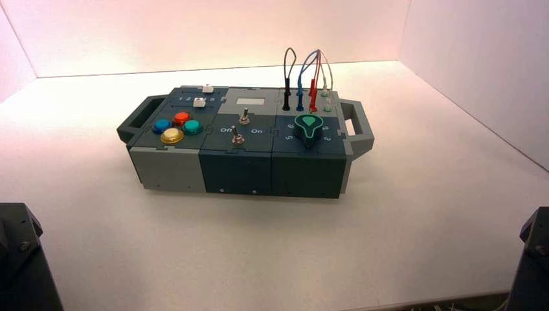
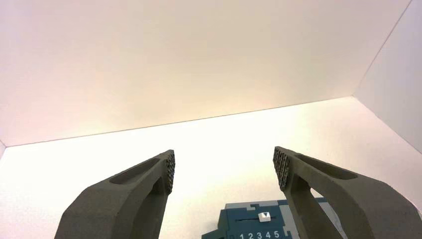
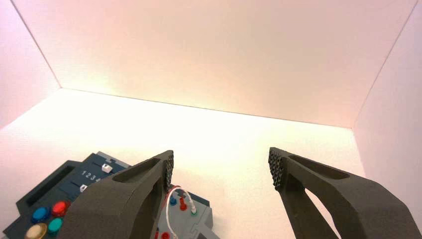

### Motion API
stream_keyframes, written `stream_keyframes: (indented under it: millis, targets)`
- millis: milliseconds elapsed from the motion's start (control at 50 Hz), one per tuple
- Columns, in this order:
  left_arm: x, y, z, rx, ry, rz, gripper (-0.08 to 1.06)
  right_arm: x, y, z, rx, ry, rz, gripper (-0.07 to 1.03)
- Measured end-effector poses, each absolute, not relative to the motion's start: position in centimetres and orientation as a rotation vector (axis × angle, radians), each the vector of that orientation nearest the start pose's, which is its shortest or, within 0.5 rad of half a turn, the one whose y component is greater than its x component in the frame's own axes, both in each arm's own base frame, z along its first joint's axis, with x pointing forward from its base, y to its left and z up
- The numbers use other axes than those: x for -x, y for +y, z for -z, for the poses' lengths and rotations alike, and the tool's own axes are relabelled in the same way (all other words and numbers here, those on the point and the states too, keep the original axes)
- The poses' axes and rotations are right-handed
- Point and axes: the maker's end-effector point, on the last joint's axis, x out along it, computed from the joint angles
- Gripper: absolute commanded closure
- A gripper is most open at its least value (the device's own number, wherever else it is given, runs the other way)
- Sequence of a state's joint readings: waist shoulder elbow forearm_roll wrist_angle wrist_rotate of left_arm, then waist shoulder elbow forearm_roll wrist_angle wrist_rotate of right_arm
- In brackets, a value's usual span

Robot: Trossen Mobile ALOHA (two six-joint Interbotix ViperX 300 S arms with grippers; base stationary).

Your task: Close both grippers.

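My left gripper is open, its two grey fingers spread wide with nothing between them; it hangs well short of the button box. My right gripper is also open and empty, fingers wide apart. In the high view only a black corner of the left arm shows at the bottom left and a black corner of the right arm at the bottom right, both parked near the table's front edge, far from the box.
The box stands mid-table, slightly turned, with coloured buttons at its left, two toggle switches in the middle, a green knob and plugged wires at its right, loop handles at both ends. White walls enclose the table.
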State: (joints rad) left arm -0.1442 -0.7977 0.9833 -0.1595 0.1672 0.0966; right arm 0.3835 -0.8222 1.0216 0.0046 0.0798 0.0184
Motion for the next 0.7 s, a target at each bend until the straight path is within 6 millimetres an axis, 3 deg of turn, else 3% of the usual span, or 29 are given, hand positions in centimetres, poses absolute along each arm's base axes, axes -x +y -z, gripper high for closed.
stream_keyframes:
  millis: [140, 220, 320, 360, 420, 520, 700]
  targets:
    - [-28.4, -4.6, -26.3, 0.041, 0.357, 0.158, -0.05, -26.3, 10.6, -26.9, 0.039, 0.272, -0.379, -0.01]
    - [-28.4, -4.6, -26.3, 0.039, 0.357, 0.158, -0.01, -26.3, 10.6, -26.8, 0.039, 0.274, -0.379, 0.13]
    - [-28.4, -4.6, -26.4, 0.039, 0.354, 0.158, 0.3, -26.3, 10.5, -26.6, 0.042, 0.289, -0.377, 0.55]
    - [-28.5, -4.6, -26.6, 0.041, 0.35, 0.158, 0.5, -26.3, 10.5, -26.5, 0.043, 0.294, -0.377, 0.66]
    - [-28.5, -4.6, -26.6, 0.04, 0.349, 0.159, 0.72, -26.2, 10.5, -26.5, 0.045, 0.296, -0.377, 0.77]
    - [-28.5, -4.6, -26.7, 0.04, 0.348, 0.159, 1.02, -25.9, 10.4, -26.9, 0.053, 0.281, -0.377, 0.97]
    - [-28.6, -4.7, -27.2, 0.042, 0.342, 0.16, 1.0, -25.3, 10.0, -28.0, 0.091, 0.235, -0.378, 0.98]
